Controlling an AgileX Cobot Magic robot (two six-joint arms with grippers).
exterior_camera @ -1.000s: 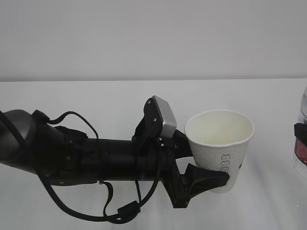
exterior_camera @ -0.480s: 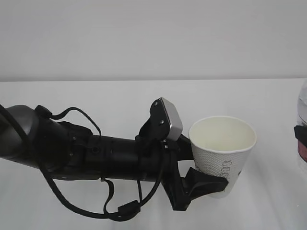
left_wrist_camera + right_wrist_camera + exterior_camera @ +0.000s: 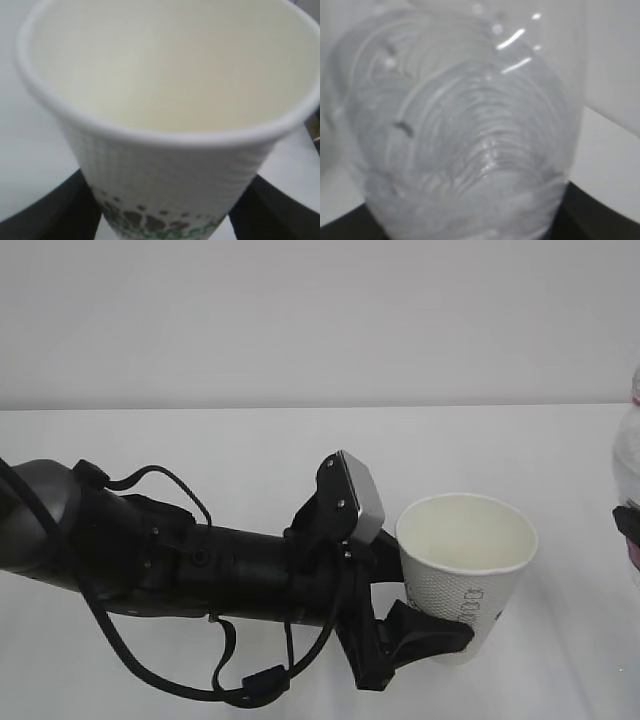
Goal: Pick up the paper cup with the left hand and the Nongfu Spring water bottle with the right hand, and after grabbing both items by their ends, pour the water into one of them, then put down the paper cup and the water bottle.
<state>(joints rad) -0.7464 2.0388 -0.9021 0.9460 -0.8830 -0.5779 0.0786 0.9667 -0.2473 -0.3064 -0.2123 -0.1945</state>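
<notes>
The white paper cup (image 3: 465, 575) stands upright with its mouth open upward. My left gripper (image 3: 440, 625) is shut on its lower half, below the grey camera block (image 3: 358, 498). In the left wrist view the paper cup (image 3: 170, 100) fills the frame, a black finger (image 3: 55, 212) on each side of its green logo. Its inside looks pale and plain, and no water shows there. The clear Nongfu Spring water bottle (image 3: 627, 470) is cut off by the right edge, and my right gripper (image 3: 630, 525) is shut on it. The ribbed bottle (image 3: 465, 140) fills the right wrist view.
The white table (image 3: 200, 450) runs back to a plain pale wall. My left arm (image 3: 180, 565) and its looping cables stretch across the left and middle of the table.
My left arm has carried the cup a little down and to the right. At the right edge more of the bottle's upper part shows.
</notes>
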